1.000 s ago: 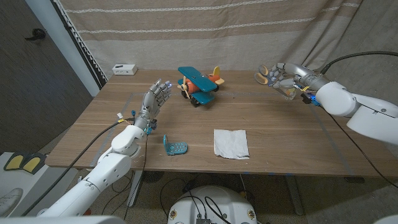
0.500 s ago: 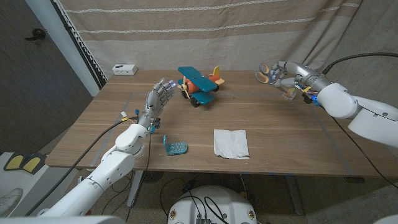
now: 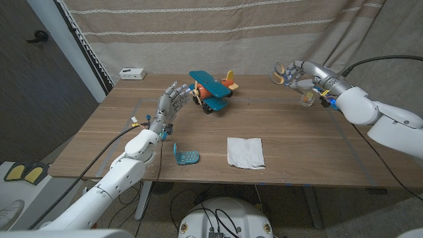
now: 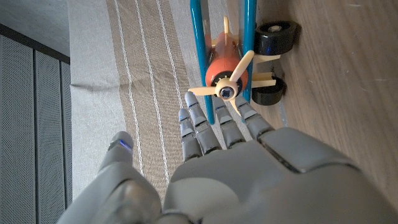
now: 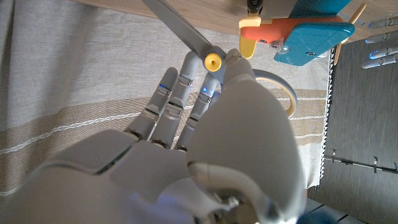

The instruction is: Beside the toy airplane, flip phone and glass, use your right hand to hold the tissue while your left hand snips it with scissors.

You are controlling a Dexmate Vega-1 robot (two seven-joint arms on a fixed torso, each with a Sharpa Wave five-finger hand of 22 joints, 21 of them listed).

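Observation:
My right hand is raised over the table's far right corner and grips the scissors near their pivot. In the right wrist view the handles and yellow pivot of the scissors stick out past my fingers. The small glass stands just below that hand. The white tissue lies flat near the front edge, apart from both hands. My left hand is open with fingers spread, close to the propeller of the toy airplane. The teal flip phone lies left of the tissue.
A small white box sits at the table's far left corner. A striped curtain hangs behind the wooden table. A dark panel stands to the left.
My right hand has lifted the scissors a little higher, away from the glass. My left hand has edged closer to the airplane.

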